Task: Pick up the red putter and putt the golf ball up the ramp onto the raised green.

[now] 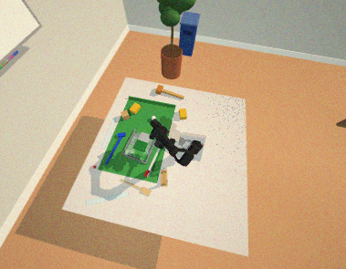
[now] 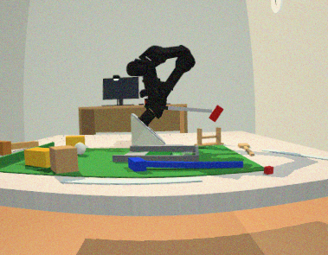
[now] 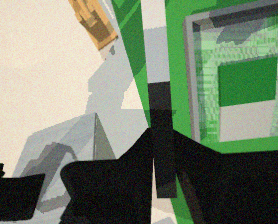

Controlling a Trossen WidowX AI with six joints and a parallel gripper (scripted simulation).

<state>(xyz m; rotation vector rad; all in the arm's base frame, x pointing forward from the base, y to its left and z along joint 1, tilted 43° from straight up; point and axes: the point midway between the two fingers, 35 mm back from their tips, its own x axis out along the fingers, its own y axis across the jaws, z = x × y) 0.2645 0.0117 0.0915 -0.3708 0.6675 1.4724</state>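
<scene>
My gripper [image 2: 161, 107] [image 3: 157, 131] is shut on the black grip of the red putter. The putter's pale shaft [image 1: 153, 160] [image 2: 189, 109] [image 3: 157, 55] runs out from the fingers, and its red head [image 1: 147, 173] [image 2: 215, 113] hangs in the air above the mat's near end; the head is outside the wrist view. The white golf ball [image 1: 153, 118] [image 2: 80, 148] rests on the green mat [image 1: 143, 109] [image 2: 101, 165]. The grey-walled raised structure [image 1: 135, 159] [image 2: 164, 148] [image 3: 190, 75] holds a dark green patch [image 1: 141, 145] [image 3: 247, 82] beside a pale section.
A blue putter [image 1: 114, 150] [image 2: 192, 164] lies on the mat. Yellow blocks [image 1: 135, 108] [image 2: 37, 157] and a tan block [image 1: 125, 115] [image 2: 64, 159] stand near the ball's end. A wooden rack [image 1: 163, 178] [image 2: 209, 137] [image 3: 95, 25], mallets and a pale wedge [image 2: 144, 133] are around the mat.
</scene>
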